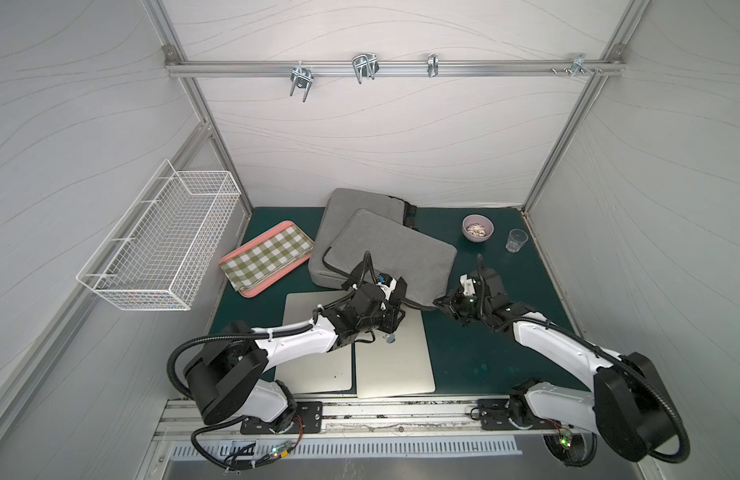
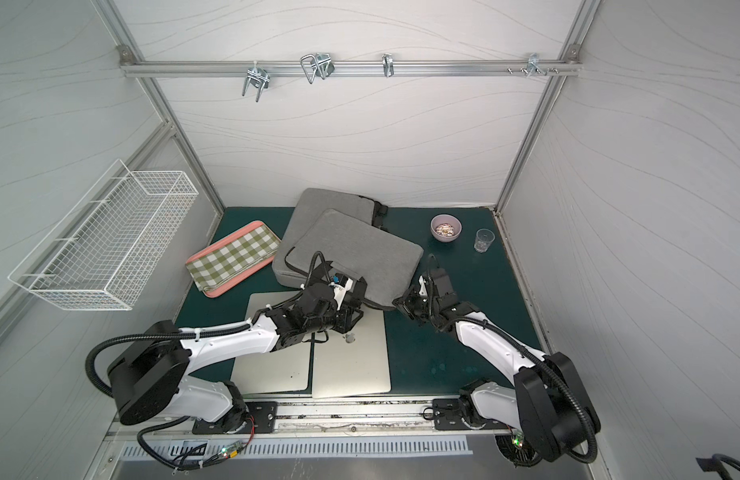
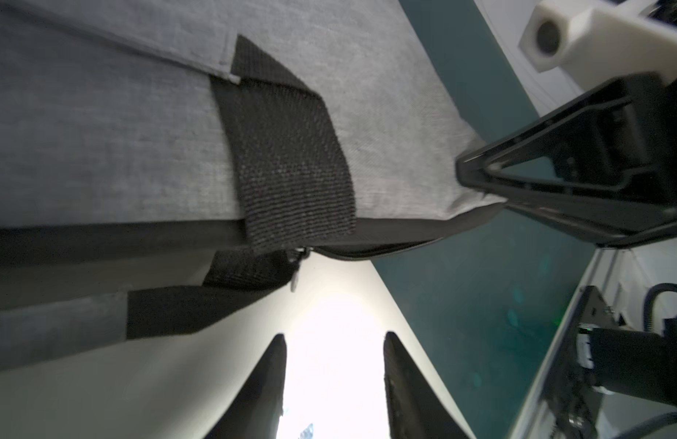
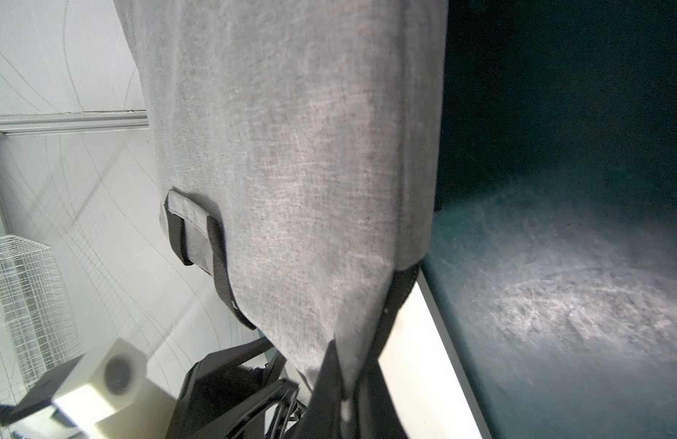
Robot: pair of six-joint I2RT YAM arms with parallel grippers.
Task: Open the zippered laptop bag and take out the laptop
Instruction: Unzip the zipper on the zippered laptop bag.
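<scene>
1. Nearest me, two closed laptops lie side by side on the dark green worktop [image 1: 484, 353]. The left silver laptop [image 1: 322, 374] is partly under my left arm, and the right silver laptop [image 1: 395, 361] is just beside it.
2. My left gripper [image 3: 335, 338] hovers over the far part of the right silver laptop. Its jaws are apart with only the bright lid between them, and it holds nothing.
3. My right gripper [image 1: 441, 301] is clamped on the near right corner of the upper grey fabric laptop bag [image 1: 393, 257], and the cloth there is drawn into a peak.
4. That bag is a padded rectangle with rounded corners.
   - It has a black zip band along its near edge, a small metal zip pull [image 3: 296, 268] and a black webbing handle [image 3: 291, 163].
   - Its near edge overhangs the far edge of the right silver laptop.
   - The pull lies ahead of my left gripper, apart from its fingertips [image 3: 276, 365].
   - I cannot tell how far the zip is open, or whether anything is inside.
5. The bag lies askew on the lower grey fabric laptop bag [image 1: 360, 203], which reaches toward the back wall.
6. Left of the bags is a pink-rimmed tray with green-and-white checks [image 1: 268, 257]. To their right, well apart, stand a lilac bowl [image 1: 478, 237] and a clear drinking glass [image 1: 516, 241].
7. Farthest off, a white wire basket [image 1: 164, 245] hangs on the left wall and metal hooks [image 1: 364, 68] hang on the back rail.
</scene>
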